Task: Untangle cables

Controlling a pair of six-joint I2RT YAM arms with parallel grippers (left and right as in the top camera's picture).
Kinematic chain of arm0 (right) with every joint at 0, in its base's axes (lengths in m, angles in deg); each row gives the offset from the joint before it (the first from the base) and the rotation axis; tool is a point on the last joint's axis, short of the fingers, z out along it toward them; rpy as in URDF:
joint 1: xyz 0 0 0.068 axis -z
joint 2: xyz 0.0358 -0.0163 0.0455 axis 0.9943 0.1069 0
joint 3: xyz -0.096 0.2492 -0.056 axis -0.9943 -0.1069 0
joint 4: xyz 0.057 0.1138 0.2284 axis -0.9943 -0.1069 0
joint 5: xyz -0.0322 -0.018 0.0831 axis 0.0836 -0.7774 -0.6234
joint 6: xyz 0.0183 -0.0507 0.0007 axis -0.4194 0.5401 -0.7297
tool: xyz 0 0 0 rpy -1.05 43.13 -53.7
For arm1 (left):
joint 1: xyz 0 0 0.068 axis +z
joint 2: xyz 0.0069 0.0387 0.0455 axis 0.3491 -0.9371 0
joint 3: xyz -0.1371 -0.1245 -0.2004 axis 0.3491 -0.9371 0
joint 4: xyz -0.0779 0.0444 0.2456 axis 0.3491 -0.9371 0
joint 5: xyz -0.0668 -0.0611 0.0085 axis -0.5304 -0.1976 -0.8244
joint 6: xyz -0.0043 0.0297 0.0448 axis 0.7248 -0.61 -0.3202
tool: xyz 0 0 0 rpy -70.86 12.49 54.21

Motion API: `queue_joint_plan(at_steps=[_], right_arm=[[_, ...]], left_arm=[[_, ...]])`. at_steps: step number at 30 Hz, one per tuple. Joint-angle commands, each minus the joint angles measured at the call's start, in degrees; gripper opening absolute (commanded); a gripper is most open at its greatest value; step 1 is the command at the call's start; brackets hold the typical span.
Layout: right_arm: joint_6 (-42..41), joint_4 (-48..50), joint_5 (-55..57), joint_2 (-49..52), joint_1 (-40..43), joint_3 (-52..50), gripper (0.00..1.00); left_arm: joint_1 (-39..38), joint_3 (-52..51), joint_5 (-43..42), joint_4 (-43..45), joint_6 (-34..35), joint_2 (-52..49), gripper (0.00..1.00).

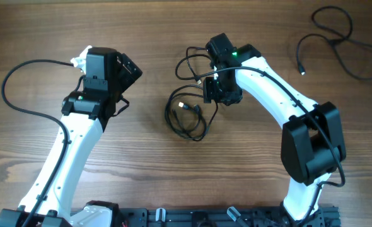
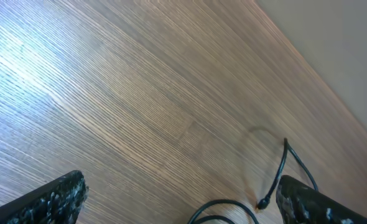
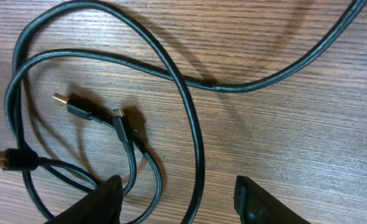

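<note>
The cables (image 1: 187, 116) lie as loose black loops mid-table, their small plug ends inside the loops. My right gripper (image 1: 219, 94) hovers over the upper right part of this bundle. In the right wrist view it (image 3: 177, 186) is open, with cable strands (image 3: 193, 124) running between the fingers and touching neither pad. A gold-tipped plug (image 3: 65, 101) and another plug (image 3: 6, 160) lie to the left. My left gripper (image 1: 130, 68) is left of the bundle and wide open (image 2: 180, 186) over bare wood. A thin cord with a small plug end (image 2: 265, 202) lies by its right finger (image 2: 308, 202).
Another black cable (image 1: 337, 38) lies apart at the back right corner. A thick black wire (image 1: 22, 94) arcs from the left arm. The table's far edge (image 2: 320, 68) shows in the left wrist view.
</note>
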Motion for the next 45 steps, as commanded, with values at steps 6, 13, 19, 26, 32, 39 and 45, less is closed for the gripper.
queue_joint_plan(at_steps=[6,13,19,26,32,39,45], right_arm=[[-4.9,4.6,1.2,0.9,-1.5,-7.1,0.54],[-3.1,10.4,-0.3,0.8,-3.8,-7.8,0.18],[1.2,6.0,-0.5,-0.1,-3.7,-0.8,0.04],[6.2,3.1,-2.9,-6.4,-3.7,7.1,0.04],[6.2,2.2,-3.6,-11.0,-3.7,8.4,0.04],[9.5,2.3,-6.0,-13.9,-3.7,9.9,0.04],[7.5,2.3,-7.8,-18.2,0.3,17.8,0.04]], left_arm=[[0.3,0.2,1.6,-0.1,-1.3,0.6,1.0],[0.3,0.2,1.6,-0.1,-1.3,0.6,1.0],[0.3,0.2,1.6,-0.1,-1.3,0.6,1.0],[0.3,0.2,1.6,-0.1,-1.3,0.6,1.0],[0.3,0.2,1.6,-0.1,-1.3,0.6,1.0],[0.3,0.2,1.6,-0.1,-1.3,0.6,1.0],[0.3,0.2,1.6,-0.1,-1.3,0.6,1.0]])
